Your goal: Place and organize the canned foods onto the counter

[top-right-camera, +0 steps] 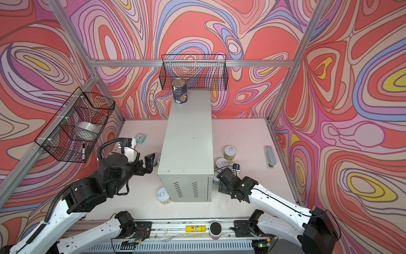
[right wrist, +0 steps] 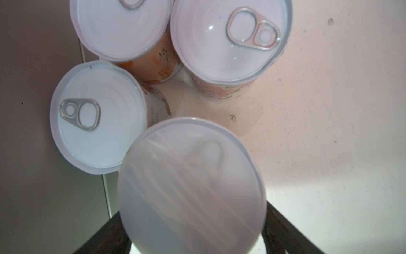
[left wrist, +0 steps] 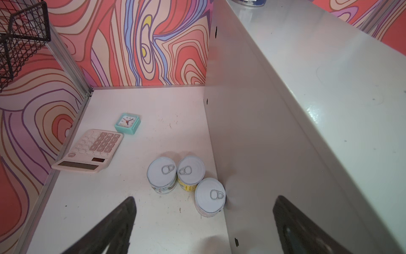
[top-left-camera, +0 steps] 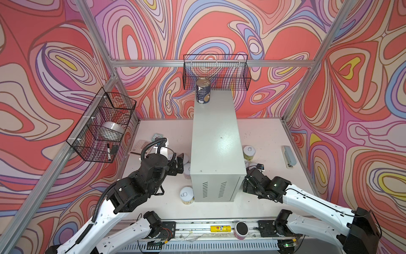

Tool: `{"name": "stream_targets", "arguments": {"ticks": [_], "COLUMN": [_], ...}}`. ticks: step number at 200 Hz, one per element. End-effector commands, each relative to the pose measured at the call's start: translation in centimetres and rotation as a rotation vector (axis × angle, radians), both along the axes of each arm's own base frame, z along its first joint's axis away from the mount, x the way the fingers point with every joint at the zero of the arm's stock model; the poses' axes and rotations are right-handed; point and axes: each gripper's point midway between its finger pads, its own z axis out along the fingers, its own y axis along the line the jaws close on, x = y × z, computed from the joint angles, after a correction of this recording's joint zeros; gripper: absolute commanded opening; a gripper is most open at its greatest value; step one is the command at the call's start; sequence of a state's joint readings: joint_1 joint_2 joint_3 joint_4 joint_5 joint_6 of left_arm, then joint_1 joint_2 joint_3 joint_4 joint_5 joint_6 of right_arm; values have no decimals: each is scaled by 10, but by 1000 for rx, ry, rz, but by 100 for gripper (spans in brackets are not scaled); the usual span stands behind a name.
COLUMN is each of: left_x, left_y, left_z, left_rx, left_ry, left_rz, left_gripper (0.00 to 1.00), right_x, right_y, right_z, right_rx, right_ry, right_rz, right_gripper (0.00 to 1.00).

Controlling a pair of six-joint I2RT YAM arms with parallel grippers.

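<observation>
The counter (top-left-camera: 216, 140) (top-right-camera: 189, 140) is a tall grey cabinet with one dark-blue tin (top-left-camera: 203, 91) (top-right-camera: 179, 91) upright at its far end. My left gripper (left wrist: 205, 199) (top-left-camera: 179, 161) hangs open beside the counter's left wall, above three white-lidded cans (left wrist: 162, 174) (left wrist: 190, 171) (left wrist: 209, 195) on the table. On the counter's right side my right gripper (right wrist: 193, 231) (top-right-camera: 220, 182) is shut on a white-lidded can (right wrist: 191, 187), a finger (right wrist: 283, 231) on each side. Three more cans (right wrist: 98, 116) (right wrist: 123, 28) (right wrist: 230, 41) stand just past it. Single cans stand at the counter's front left (top-left-camera: 186, 195) and on its right (top-left-camera: 249, 152).
A calculator (left wrist: 87, 149) and a teal clock (left wrist: 127, 123) lie at the table's left edge, a grey stapler (top-left-camera: 289, 156) at the right. Black wire baskets hang on the back wall (top-left-camera: 216, 71) and left wall (top-left-camera: 103, 125). A yellow tube (top-left-camera: 220, 228) and a pink cylinder (top-left-camera: 241, 229) rest on the front rail.
</observation>
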State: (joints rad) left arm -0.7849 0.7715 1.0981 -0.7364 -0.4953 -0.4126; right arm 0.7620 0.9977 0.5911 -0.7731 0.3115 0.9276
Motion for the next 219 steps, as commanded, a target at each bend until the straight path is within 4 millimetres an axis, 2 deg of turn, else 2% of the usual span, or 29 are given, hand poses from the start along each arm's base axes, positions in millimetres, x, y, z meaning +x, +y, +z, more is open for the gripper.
{"name": "stream_targets", "arguments": {"ticks": [1, 48, 91, 132, 176, 219], "left_x": [3, 4, 6, 13, 20, 27], "left_y": [-2, 0, 10, 15, 9, 4], "left_z": [0, -11, -28, -45, -48, -53], "left_rx": [-47, -66, -102, -174, -165, -163], "left_ry": [-25, -42, -4, 42, 65, 79], "left_rz": [14, 35, 69, 85, 71, 63], "left_gripper": [99, 99, 99, 98, 98, 98], "right_x": [13, 27, 35, 35, 28, 25], "right_y": [-7, -14, -12, -12, -15, -20], "right_z": [2, -6, -5, -12, -27, -28], "right_rx": [1, -58, -71, -73, -74, -65], "right_ry": [-97, -163, -187, -179, -136, -141], "right_rz": [-69, -108, -122, -130, -160, -183], "right_gripper": [88, 93, 93, 91, 90, 89]}}
